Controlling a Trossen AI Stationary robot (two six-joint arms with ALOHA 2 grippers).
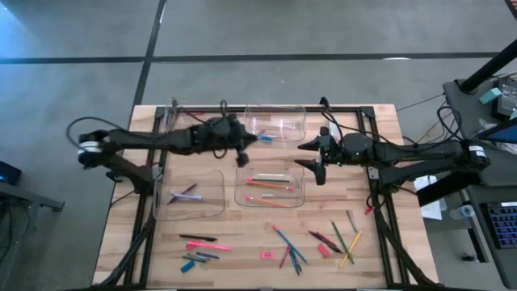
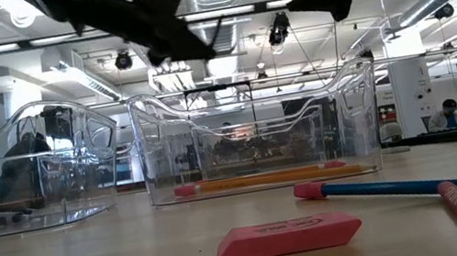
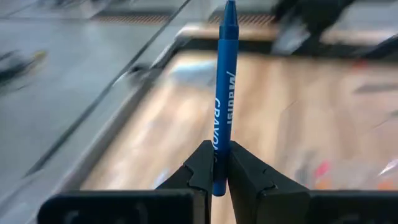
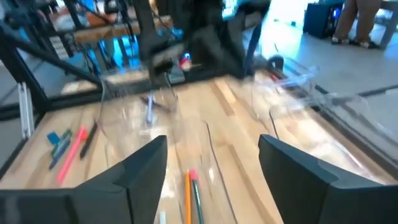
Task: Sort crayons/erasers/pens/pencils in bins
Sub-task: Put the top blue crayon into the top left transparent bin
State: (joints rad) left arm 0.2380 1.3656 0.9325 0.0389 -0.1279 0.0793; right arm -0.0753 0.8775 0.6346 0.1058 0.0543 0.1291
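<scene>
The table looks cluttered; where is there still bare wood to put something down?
Bare wood lies along the table's right side, beyond the right gripper. The front strip is crowded: pens and crayons left, pencils and erasers right. The four bins fill the rest.

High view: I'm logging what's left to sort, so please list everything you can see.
table: one, light wood, beneath everything
bins: four, clear, two rows mid-table
pencils: several, mostly orange, in the near-right bin
pens: about two, light purple and dark, in the near-left bin
loose sticks: roughly a dozen, mixed colours, along the table's near edge
erasers: two, pink and red, among the loose sticks
blue crayon: one, in the left gripper
left gripper: shut on the blue crayon, raised between the bins
right gripper: open, above the pencil bin
</scene>
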